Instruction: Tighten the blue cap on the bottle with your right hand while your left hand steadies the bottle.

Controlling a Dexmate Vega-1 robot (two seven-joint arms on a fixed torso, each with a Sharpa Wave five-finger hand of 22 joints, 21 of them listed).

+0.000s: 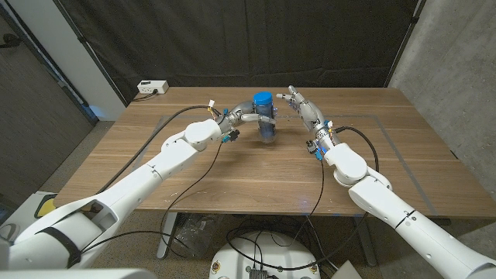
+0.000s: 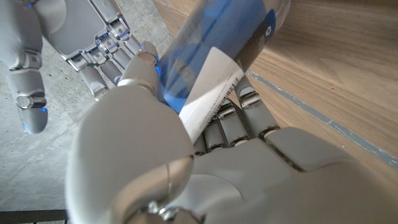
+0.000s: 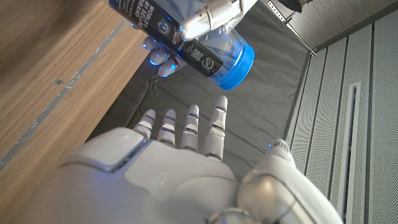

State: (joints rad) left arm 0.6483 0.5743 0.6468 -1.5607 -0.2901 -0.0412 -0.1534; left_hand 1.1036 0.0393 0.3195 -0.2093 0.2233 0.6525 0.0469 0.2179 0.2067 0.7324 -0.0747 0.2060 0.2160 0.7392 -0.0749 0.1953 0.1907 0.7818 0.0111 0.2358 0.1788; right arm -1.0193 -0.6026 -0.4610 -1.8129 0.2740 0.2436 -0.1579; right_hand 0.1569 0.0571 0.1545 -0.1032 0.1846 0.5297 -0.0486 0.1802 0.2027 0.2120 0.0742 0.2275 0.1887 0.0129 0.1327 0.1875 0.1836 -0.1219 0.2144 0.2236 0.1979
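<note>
The left arm [image 1: 132,190] is entering from the lower left of the head view, nearest the camera, and reaching up toward the middle of the wooden table [image 1: 232,174]. At its end, the left hand [image 1: 242,118] is gripping the bottle [image 1: 266,124], which is standing upright in the upper centre of the frame. In the left wrist view, this hand's fingers [image 2: 233,121] are curling around the bottle's blue and white label [image 2: 208,87], thumb pressing on the other side. The blue cap [image 1: 263,100] is sitting on top of the bottle. The right hand [image 1: 302,108] is hovering just right of the cap, apart from it, holding nothing. In the right wrist view its fingers [image 3: 186,127] are stretching out straight and slightly spread toward the cap.
</note>
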